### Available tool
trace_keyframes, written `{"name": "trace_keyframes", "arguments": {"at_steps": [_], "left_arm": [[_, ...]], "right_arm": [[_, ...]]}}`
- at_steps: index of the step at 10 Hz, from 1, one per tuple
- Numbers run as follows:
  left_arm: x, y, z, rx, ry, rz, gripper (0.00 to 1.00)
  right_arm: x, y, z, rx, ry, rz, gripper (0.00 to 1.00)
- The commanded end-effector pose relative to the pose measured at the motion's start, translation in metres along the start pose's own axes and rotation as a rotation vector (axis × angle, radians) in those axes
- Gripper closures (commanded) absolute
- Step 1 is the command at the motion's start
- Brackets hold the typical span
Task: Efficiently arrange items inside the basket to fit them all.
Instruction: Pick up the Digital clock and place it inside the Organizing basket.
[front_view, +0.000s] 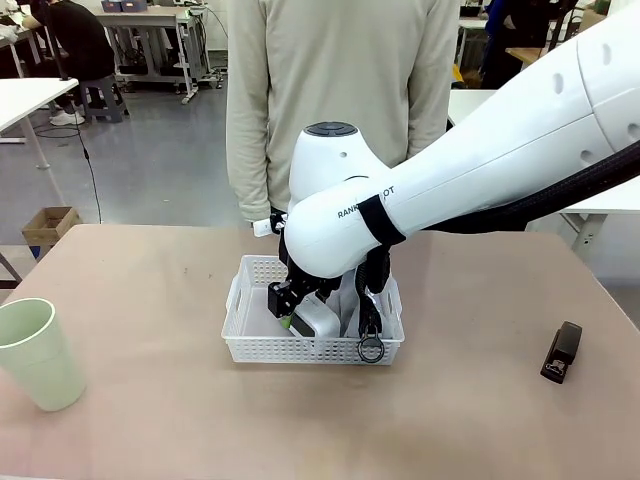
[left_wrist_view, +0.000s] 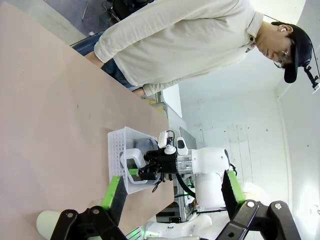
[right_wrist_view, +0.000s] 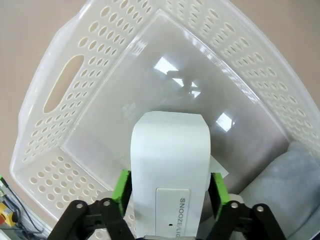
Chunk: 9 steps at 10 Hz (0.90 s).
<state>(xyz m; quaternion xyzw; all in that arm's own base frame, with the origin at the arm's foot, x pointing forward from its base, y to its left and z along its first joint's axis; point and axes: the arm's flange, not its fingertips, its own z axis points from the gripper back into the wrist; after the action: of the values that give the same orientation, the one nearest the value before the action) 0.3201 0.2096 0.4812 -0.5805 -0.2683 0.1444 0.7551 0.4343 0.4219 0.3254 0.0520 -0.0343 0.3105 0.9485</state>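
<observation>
My right pincer (right_wrist_view: 169, 189) straddles the small white box (right_wrist_view: 170, 150), low in the basket (right_wrist_view: 65, 90).
Clamped or slack, I cannot tell; the grey pouch (right_wrist_view: 285, 180) lies just right. If I rise askew, a pad could tip the box flat, eating floor that the cup (front_view: 35, 350), near left, and the stapler (front_view: 562, 350), near right, need.

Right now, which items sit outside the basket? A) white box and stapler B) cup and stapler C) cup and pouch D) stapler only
B: the pale green cup stands on the table left of the basket and the black stapler lies to its right, while the white box and the grey pouch are inside it.
</observation>
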Motion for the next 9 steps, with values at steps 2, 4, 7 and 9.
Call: {"name": "trace_keyframes", "arguments": {"at_steps": [2, 4, 7, 9], "left_arm": [[0.001, -0.001, -0.001, -0.024, -0.009, -0.017, 0.00], [0.001, -0.001, -0.001, -0.024, -0.009, -0.017, 0.00], [0.001, -0.001, -0.001, -0.024, -0.009, -0.017, 0.00], [0.001, -0.001, -0.001, -0.024, -0.009, -0.017, 0.00]], "right_arm": [[-0.005, -0.005, 0.005, 0.028, -0.033, 0.025, 0.00], [-0.009, -0.005, 0.035, 0.057, -0.051, 0.037, 0.00], [-0.036, -0.033, 0.150, 0.099, -0.131, -0.003, 0.00], [-0.075, -0.100, 0.215, 0.236, -0.165, -0.121, 0.00]]}}
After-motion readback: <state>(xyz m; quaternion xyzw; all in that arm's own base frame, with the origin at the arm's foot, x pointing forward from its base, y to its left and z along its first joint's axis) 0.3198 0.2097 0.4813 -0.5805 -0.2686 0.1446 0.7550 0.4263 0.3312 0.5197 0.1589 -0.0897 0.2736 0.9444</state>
